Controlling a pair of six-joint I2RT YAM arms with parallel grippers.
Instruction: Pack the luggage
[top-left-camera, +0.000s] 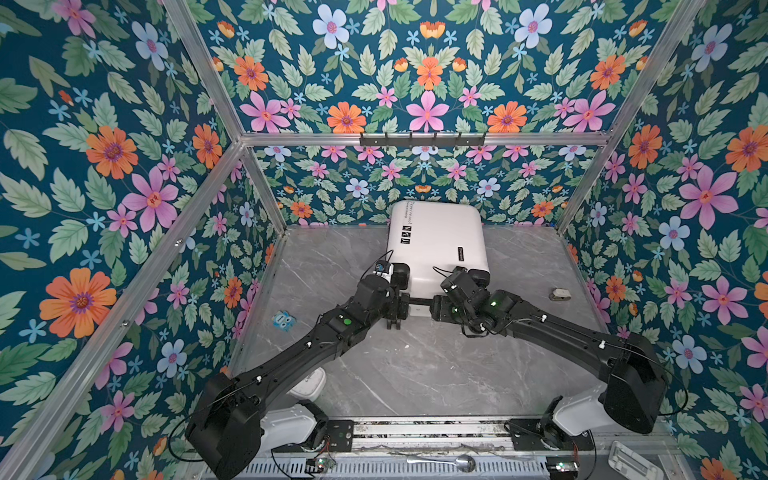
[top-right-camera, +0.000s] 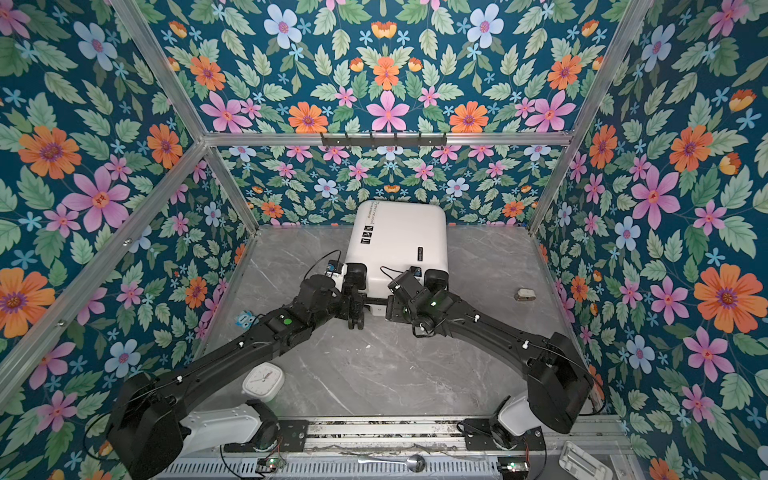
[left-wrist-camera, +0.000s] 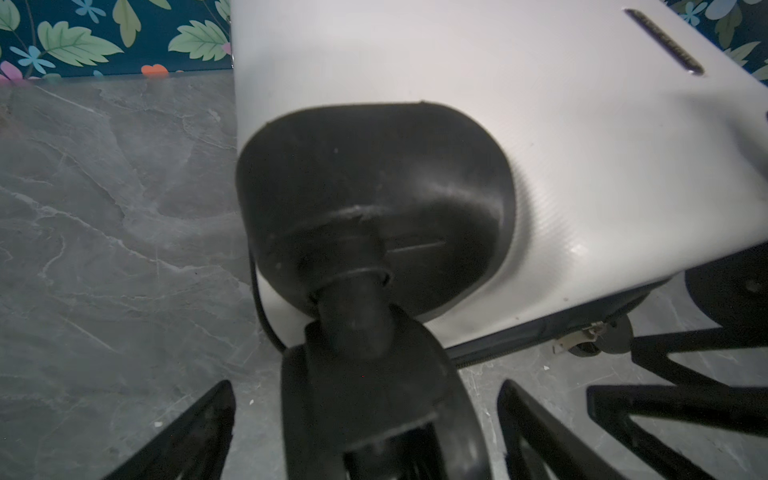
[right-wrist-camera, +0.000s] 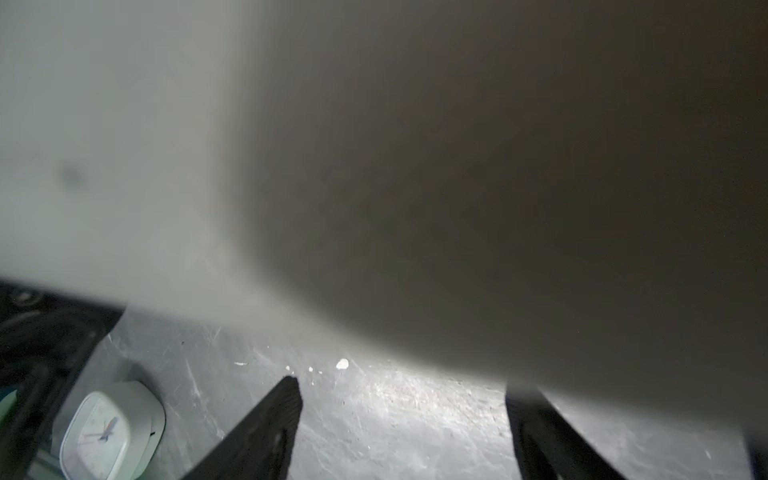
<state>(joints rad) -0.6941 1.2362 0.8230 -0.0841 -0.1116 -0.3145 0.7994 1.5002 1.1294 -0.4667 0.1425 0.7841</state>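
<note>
The luggage (top-left-camera: 440, 241) (top-right-camera: 399, 241) is a closed white suitcase lying flat at the back of the table, with its black wheels toward the front. In the right wrist view its shell (left-wrist-camera: 540, 124) fills most of the frame. The near-left wheel (left-wrist-camera: 370, 332) stands between the spread fingers of my left gripper (left-wrist-camera: 365, 384) (top-left-camera: 395, 318), with a gap on either side. My right gripper (right-wrist-camera: 405, 388) (top-left-camera: 440, 311) is open at the other front corner. Only bare table shows between its fingers, and the blurred shell (right-wrist-camera: 374, 166) is close over it.
A white clock (top-right-camera: 263, 380) (right-wrist-camera: 108, 432) lies front left, near the left arm's base. A small blue item (top-left-camera: 284, 320) sits at the left wall and a small grey object (top-left-camera: 560, 295) at the right. A spoon (top-left-camera: 449, 461) rests on the front rail. Floral walls enclose the table.
</note>
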